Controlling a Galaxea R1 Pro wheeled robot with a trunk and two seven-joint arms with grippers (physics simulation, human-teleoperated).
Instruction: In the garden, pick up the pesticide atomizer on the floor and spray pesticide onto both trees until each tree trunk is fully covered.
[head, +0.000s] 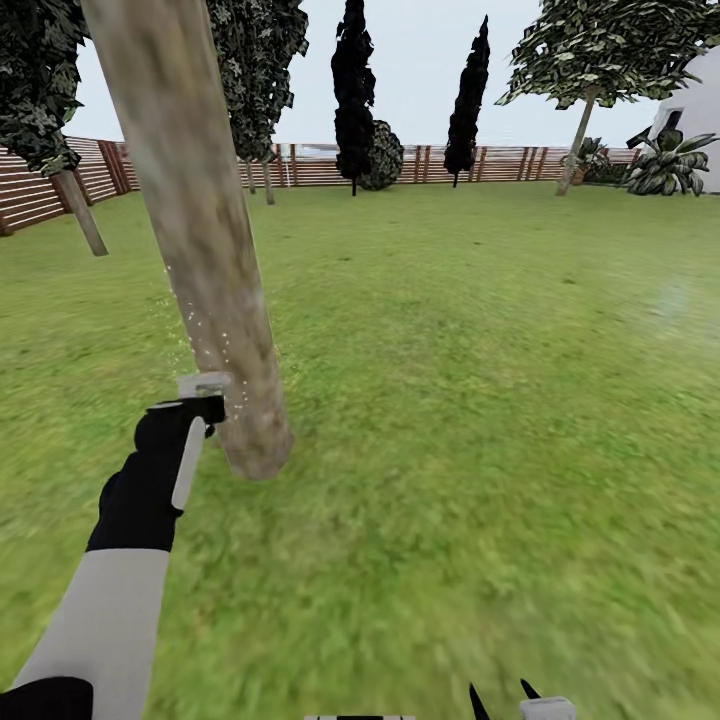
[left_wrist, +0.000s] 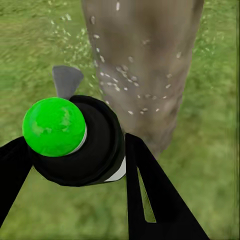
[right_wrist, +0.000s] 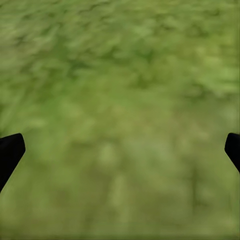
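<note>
Head camera looks forward and down over the blurry green lawn (head: 450, 400); left wrist camera closely faces the same thick pale mottled trunk (head: 200, 230); right wrist camera faces grass.

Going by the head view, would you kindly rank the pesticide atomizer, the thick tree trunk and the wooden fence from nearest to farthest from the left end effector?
1. Pesticide atomizer: held in the left end effector.
2. Tree trunk: just beyond it, flecked with spray.
3. Wooden fence: far across the lawn.
</note>
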